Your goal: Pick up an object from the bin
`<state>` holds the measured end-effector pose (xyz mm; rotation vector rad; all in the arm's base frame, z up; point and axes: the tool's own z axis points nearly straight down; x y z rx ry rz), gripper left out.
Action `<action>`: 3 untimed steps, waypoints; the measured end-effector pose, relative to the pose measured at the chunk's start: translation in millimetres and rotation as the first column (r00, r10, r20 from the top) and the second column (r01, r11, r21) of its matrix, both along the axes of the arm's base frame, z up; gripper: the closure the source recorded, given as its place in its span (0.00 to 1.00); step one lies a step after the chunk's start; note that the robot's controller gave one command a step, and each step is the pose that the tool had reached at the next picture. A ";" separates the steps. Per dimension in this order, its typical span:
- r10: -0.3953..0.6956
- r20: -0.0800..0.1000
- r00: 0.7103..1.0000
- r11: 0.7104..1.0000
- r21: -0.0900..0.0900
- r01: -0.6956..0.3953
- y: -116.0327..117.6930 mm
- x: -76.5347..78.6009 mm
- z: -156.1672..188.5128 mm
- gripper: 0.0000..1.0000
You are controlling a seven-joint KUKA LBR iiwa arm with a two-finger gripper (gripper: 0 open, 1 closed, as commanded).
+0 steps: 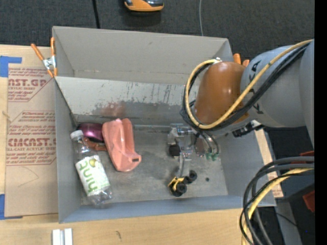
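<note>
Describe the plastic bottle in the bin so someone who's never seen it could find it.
Look at the grey bin, then its floor's left end as viewed. The clear plastic bottle lies there beside a pink plastic piece; alone among them, it has a white cap and green-lettered label.

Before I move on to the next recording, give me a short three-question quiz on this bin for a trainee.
1. True or false: the clear bottle with the green label lies on its side at the left end of the bin, as the camera sees it.
2. Fill in the word: in the camera view, the pink plastic thing lies just to the ___ of the bottle.
3. Which thing lies nearest the gripper? A) the bottle. B) the pink plastic thing. C) the small black and yellow thing near the front wall.

Key: 1 true; 2 right; 3 C.
</note>
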<state>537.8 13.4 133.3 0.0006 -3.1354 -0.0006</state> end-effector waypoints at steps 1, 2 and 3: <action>0.000 0.007 1.000 1.000 0.000 0.000 0.0 1.6 4.6 0.00; 0.003 0.009 1.000 1.000 0.000 -0.003 -0.2 1.0 4.0 0.00; 0.123 0.006 0.992 0.992 -0.001 -0.123 -0.8 -5.7 17.6 0.00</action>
